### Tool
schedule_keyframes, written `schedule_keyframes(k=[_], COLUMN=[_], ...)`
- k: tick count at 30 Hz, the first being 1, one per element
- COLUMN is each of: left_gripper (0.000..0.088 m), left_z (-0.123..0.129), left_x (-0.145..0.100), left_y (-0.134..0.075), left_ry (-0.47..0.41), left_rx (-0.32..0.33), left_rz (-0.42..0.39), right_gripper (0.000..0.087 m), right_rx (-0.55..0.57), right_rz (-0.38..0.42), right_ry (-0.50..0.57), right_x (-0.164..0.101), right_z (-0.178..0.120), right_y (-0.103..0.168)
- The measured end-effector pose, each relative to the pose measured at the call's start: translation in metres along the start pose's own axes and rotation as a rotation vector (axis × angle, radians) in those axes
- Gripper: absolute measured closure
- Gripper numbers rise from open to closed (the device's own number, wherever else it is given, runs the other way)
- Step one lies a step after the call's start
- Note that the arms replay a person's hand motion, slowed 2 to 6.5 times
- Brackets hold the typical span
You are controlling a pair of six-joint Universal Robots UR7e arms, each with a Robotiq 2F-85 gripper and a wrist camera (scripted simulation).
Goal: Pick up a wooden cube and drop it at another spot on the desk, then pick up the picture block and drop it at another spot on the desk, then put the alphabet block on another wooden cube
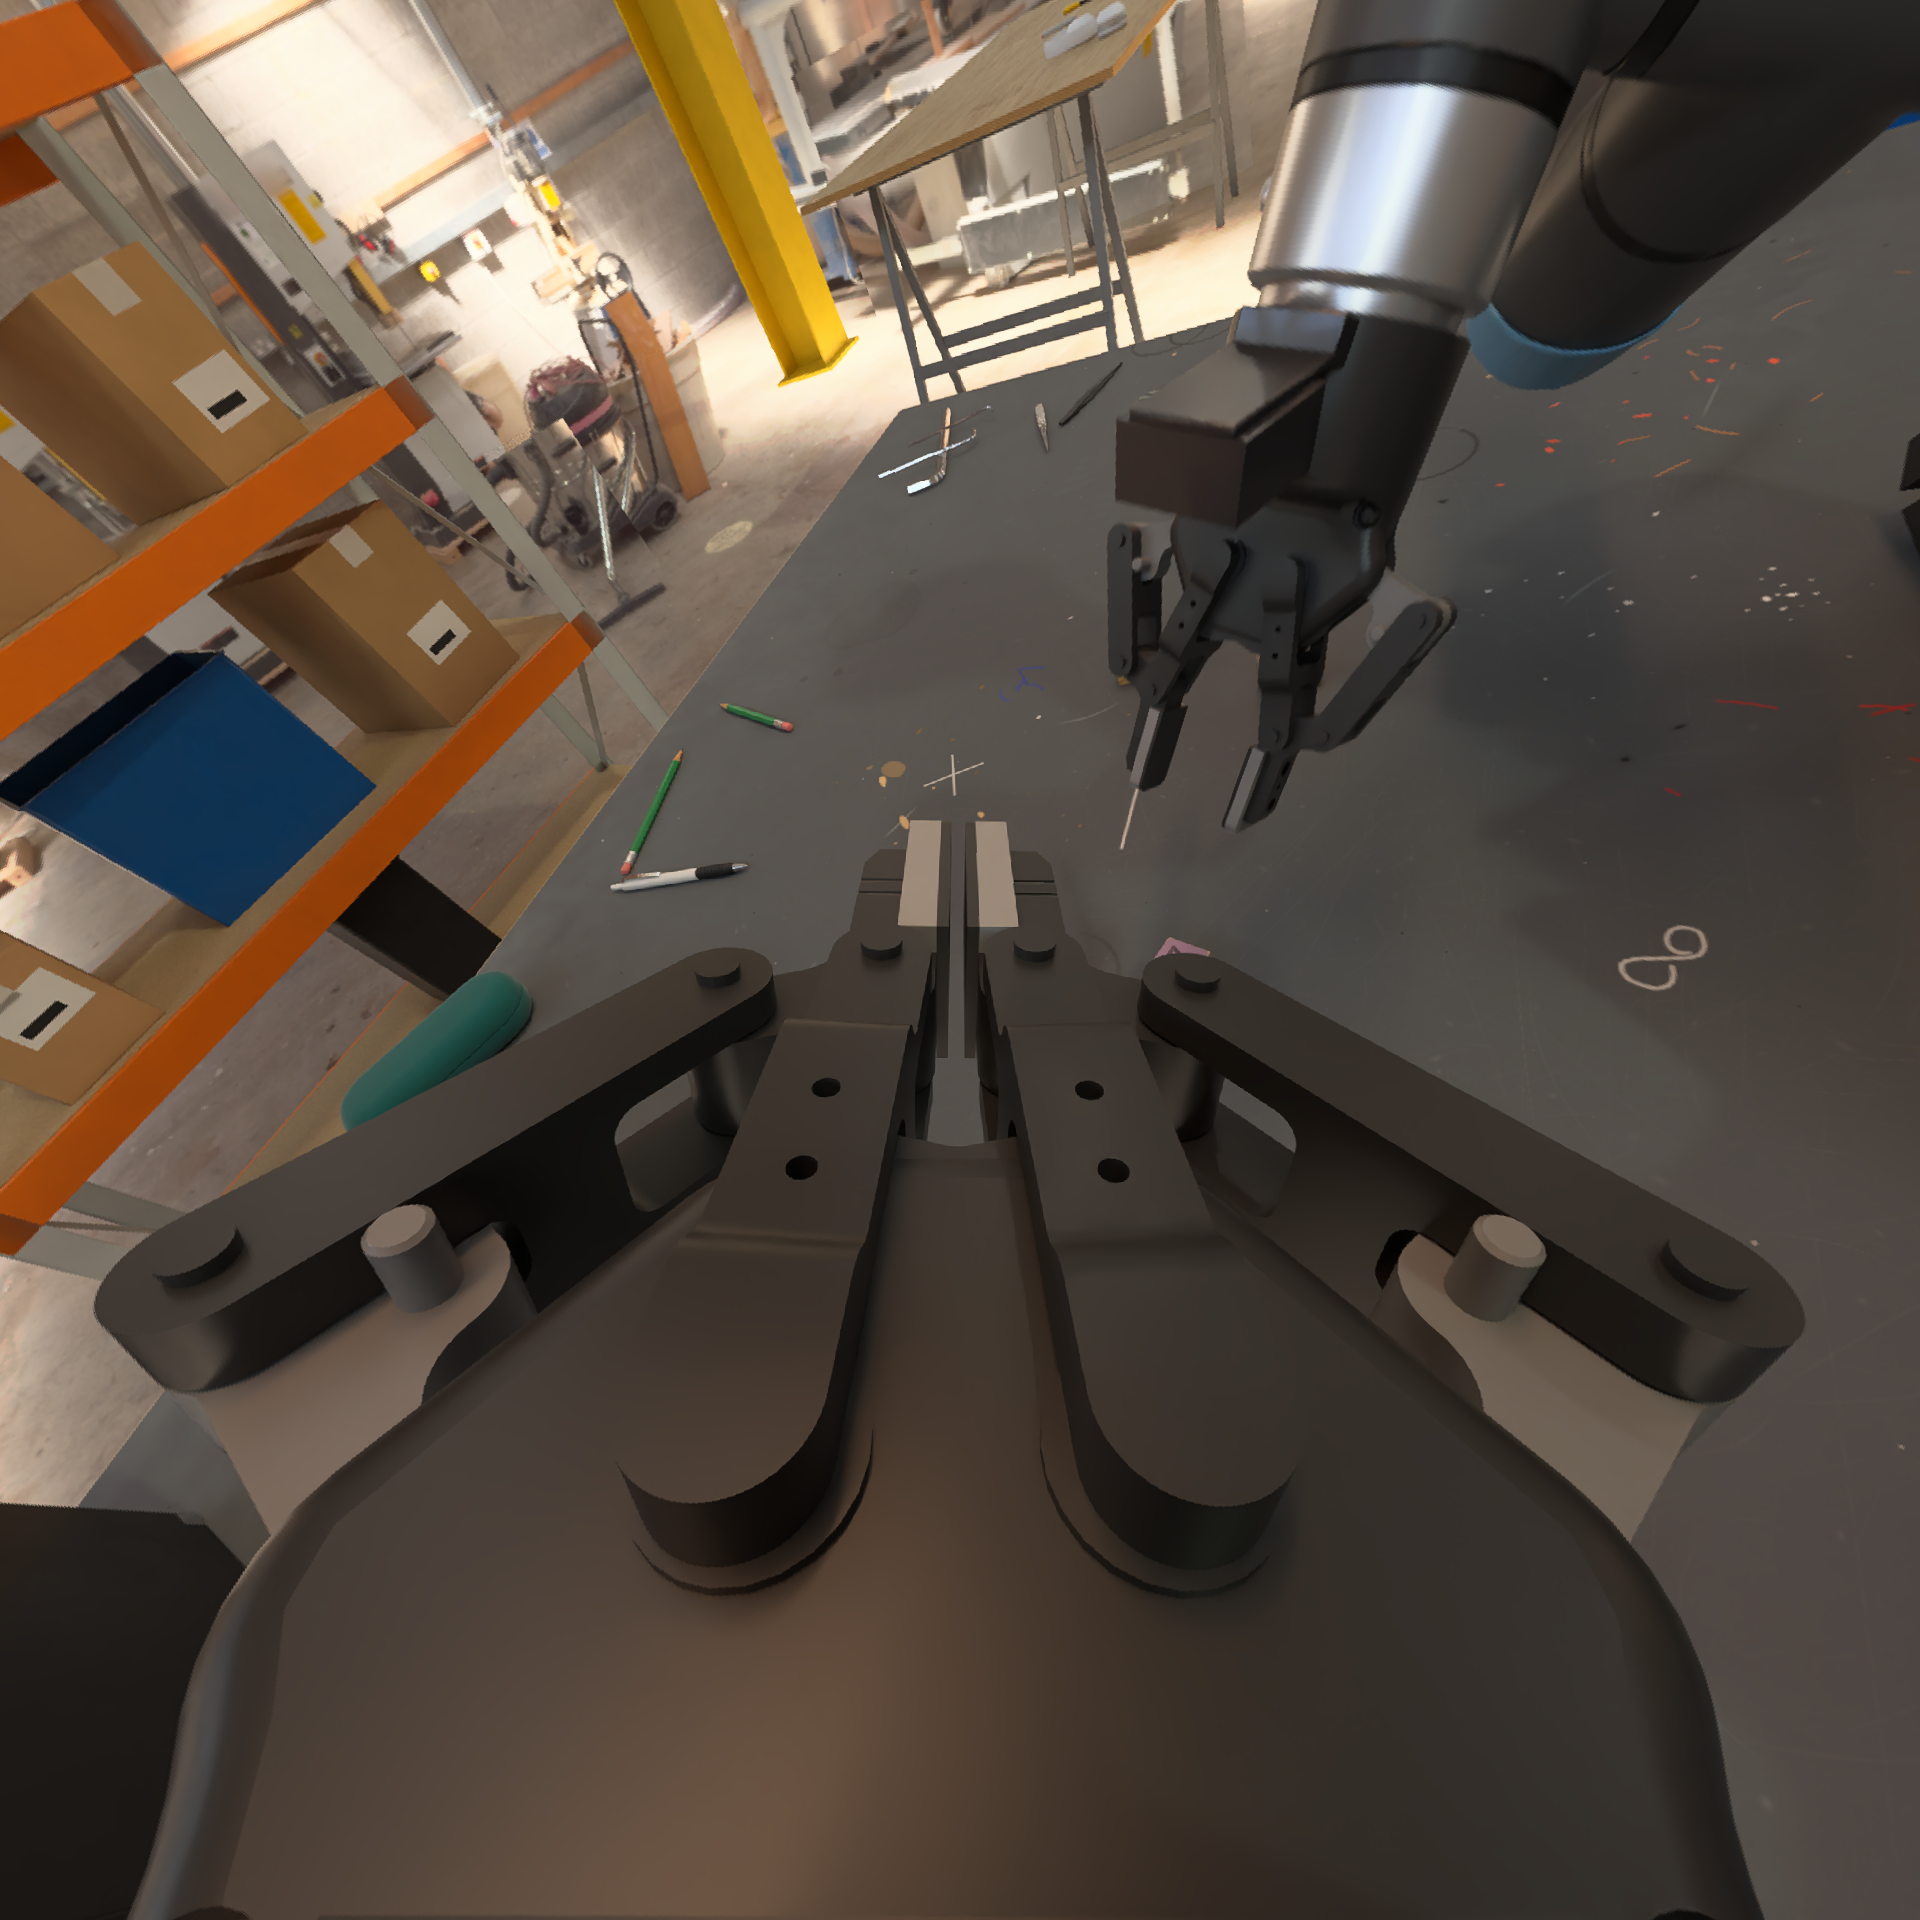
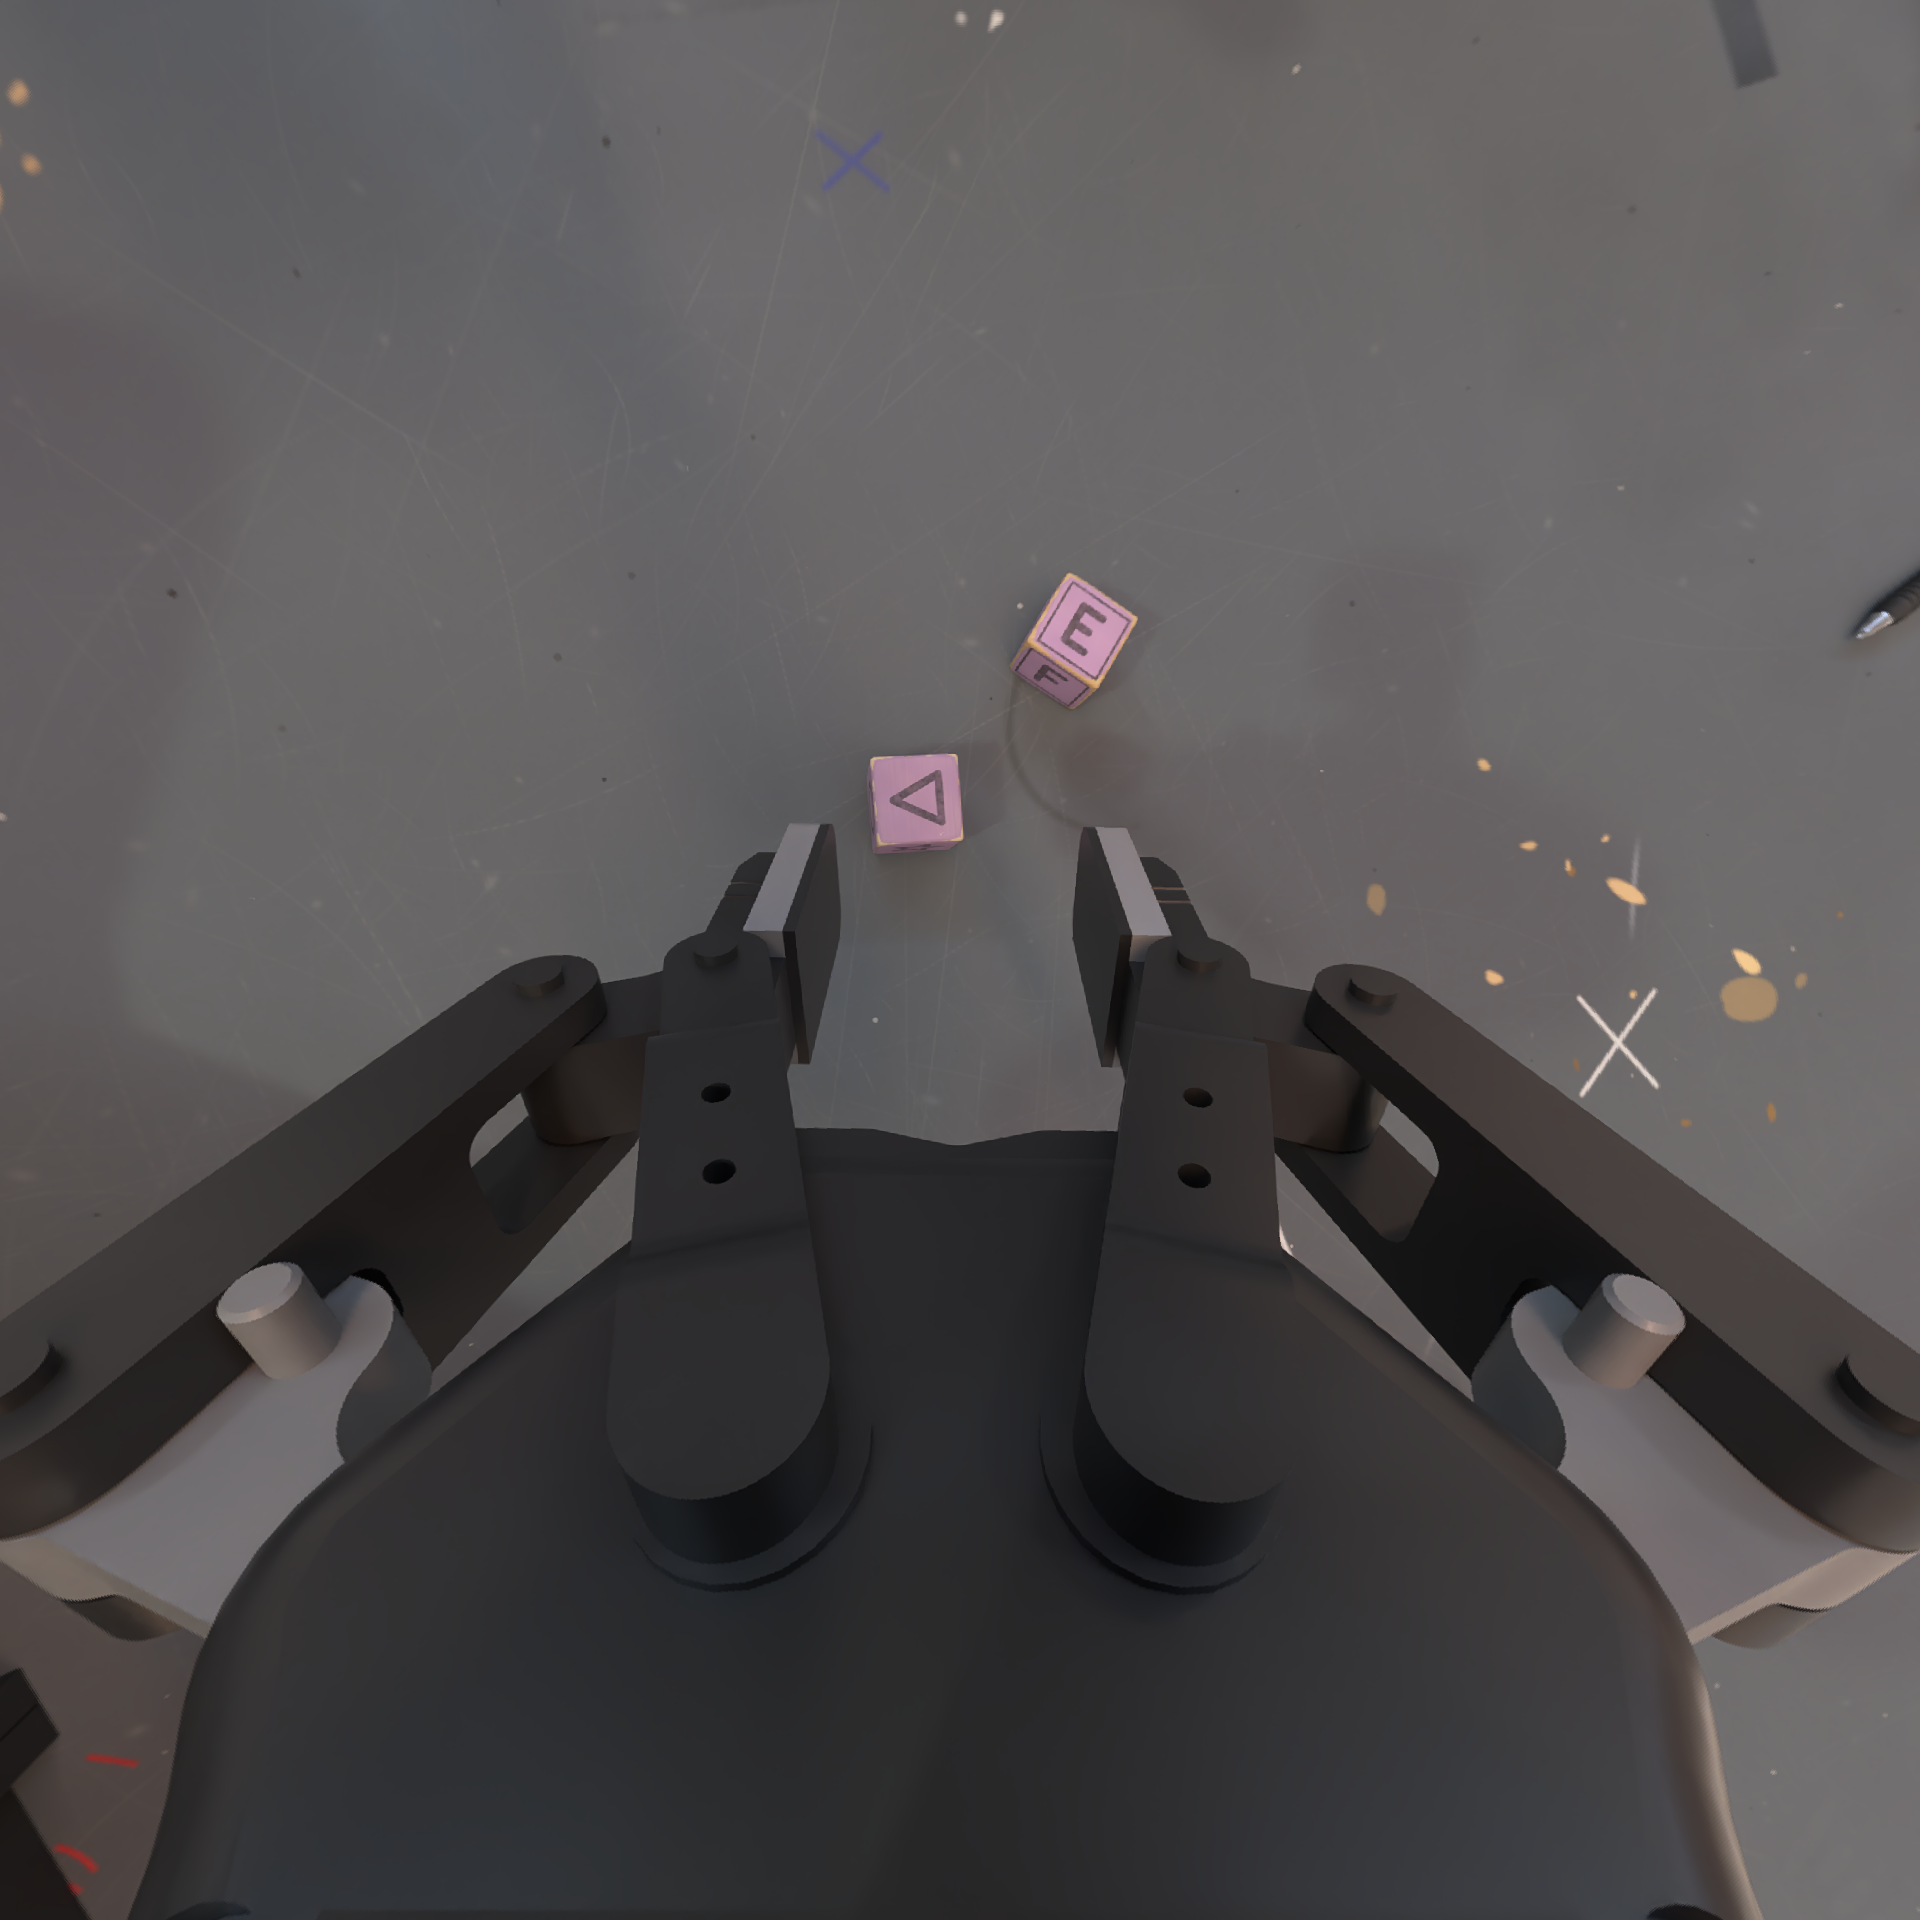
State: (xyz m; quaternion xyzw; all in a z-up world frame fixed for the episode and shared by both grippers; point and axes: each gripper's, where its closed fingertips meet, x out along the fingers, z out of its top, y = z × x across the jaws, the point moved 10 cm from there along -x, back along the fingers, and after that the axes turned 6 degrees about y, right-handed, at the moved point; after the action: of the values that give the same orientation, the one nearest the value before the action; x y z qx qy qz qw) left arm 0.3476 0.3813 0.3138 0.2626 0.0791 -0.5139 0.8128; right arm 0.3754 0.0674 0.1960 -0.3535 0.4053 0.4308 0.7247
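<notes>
Two pink wooden cubes lie on the grey desk [image 2: 416,520] in the right wrist view. One bears a triangle outline [image 2: 914,802]; the other bears a letter [image 2: 1075,639] and sits a little farther and to the right, turned at an angle. My right gripper [image 2: 956,883] is open and empty, above the desk, with the triangle cube just past its fingertips, nearer the left finger. My left gripper [image 1: 958,873] is shut and empty, high above the desk. A pink cube corner [image 1: 1179,948] peeks out behind its right link. The right gripper [image 1: 1205,800] hangs open ahead.
Two green pencils [image 1: 652,810] and a pen [image 1: 675,876] lie near the desk's left edge, with a teal case [image 1: 436,1049] nearer. Orange shelving with cardboard boxes [image 1: 364,623] and a blue bin [image 1: 197,779] stands to the left. A pen tip [image 2: 1886,613] shows at right.
</notes>
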Motion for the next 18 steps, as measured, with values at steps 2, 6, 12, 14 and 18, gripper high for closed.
schedule_keyframes(k=[2,6,12,14,18], left_gripper=[0.0853,0.0854,0.0854,0.0854,0.0854], left_z=[0.000,0.000,0.000,0.001,0.000], left_x=[0.000,-0.001,-0.002,-0.002,-0.002], left_y=[0.000,-0.001,-0.001,-0.001,-0.001], left_ry=[0.000,-0.001,-0.004,-0.004,-0.005], left_rx=[0.002,0.004,0.004,0.003,0.003], left_rz=[0.000,-0.001,-0.001,-0.001,-0.002], right_gripper=[0.0461,0.0461,0.0460,0.0460,0.0460], right_rx=[-0.022,-0.053,-0.061,-0.061,-0.061], right_rz=[0.001,0.010,0.043,0.053,0.073], right_ry=[0.023,0.061,0.099,0.105,0.108], right_x=[0.009,0.027,0.050,0.056,0.067], right_z=[0.001,0.003,0.003,0.004,0.004], right_y=[0.001,0.004,0.006,0.006,0.006])
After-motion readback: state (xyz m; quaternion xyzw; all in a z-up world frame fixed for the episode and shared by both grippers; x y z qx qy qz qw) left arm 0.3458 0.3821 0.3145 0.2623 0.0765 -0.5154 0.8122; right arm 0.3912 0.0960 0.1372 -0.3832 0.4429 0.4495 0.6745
